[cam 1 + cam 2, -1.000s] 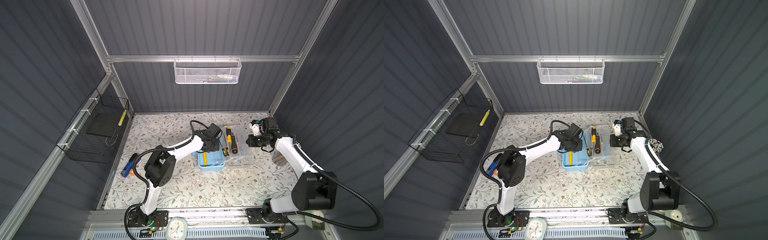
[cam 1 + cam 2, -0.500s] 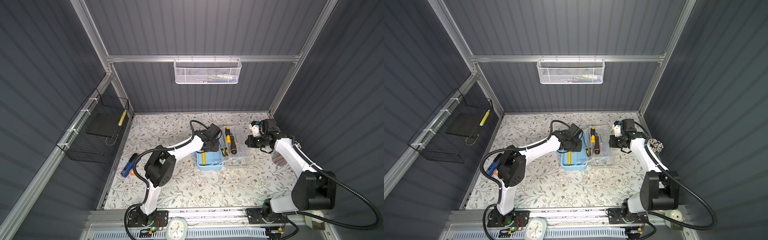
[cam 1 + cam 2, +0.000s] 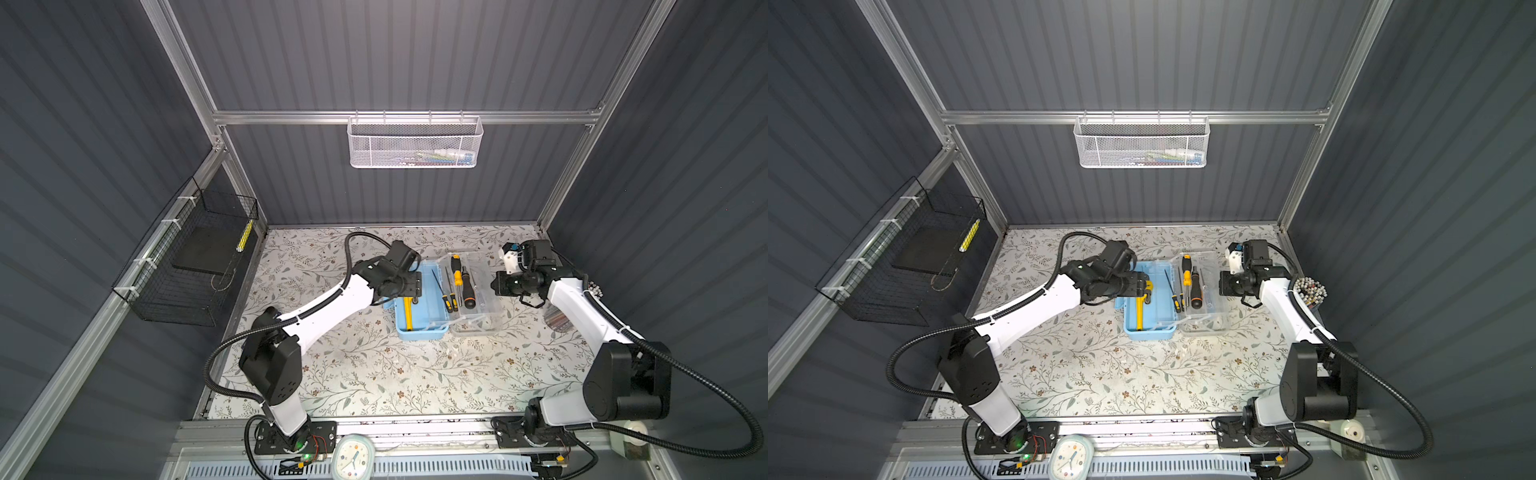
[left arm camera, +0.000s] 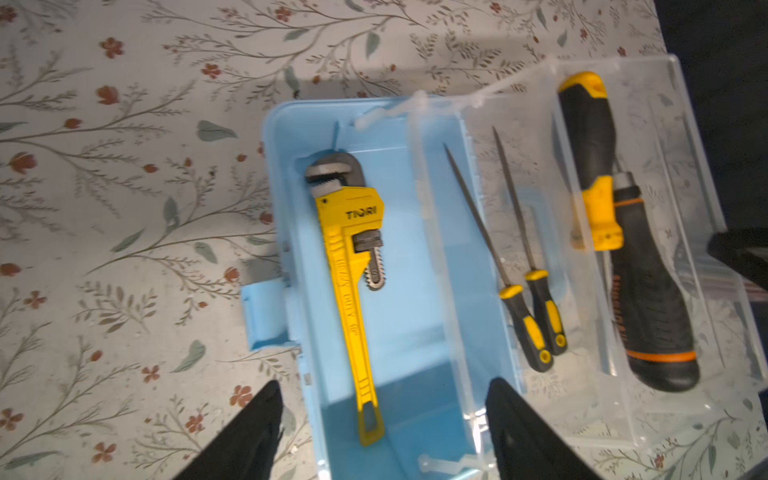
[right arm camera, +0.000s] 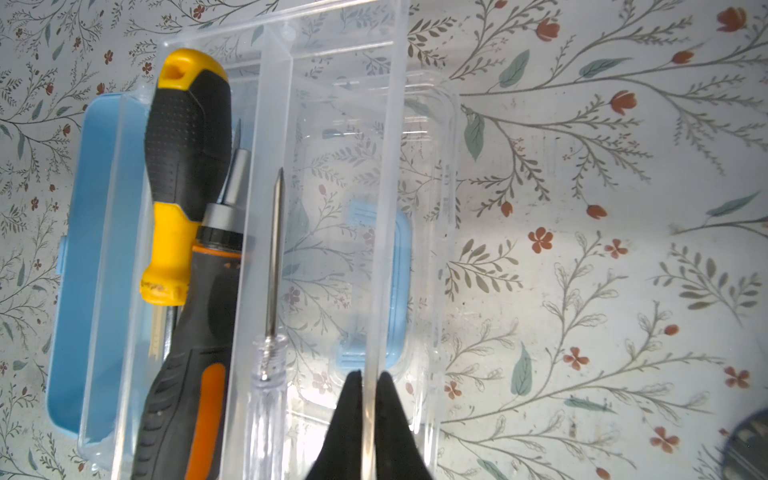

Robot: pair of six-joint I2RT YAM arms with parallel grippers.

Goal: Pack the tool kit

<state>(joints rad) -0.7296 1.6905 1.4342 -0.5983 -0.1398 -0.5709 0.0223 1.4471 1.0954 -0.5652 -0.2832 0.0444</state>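
The tool kit's light-blue case lies open mid-table. A yellow pipe wrench lies flat inside it. My left gripper hovers open over the wrench's handle end, touching nothing. A clear tray beside the case holds two big screwdrivers, two thin yellow-black tools and a clear-handled screwdriver. My right gripper is shut on the tray's outer wall.
A white mesh basket hangs on the back wall. A black wire basket hangs on the left wall. A cup of pens stands at the table's right edge, behind my right arm. A small clock sits at the front rail.
My left gripper's jaws have gone from shut to wide apart, leaving the wrench lying in the blue case. The right gripper has kept its grip and barely shifted.
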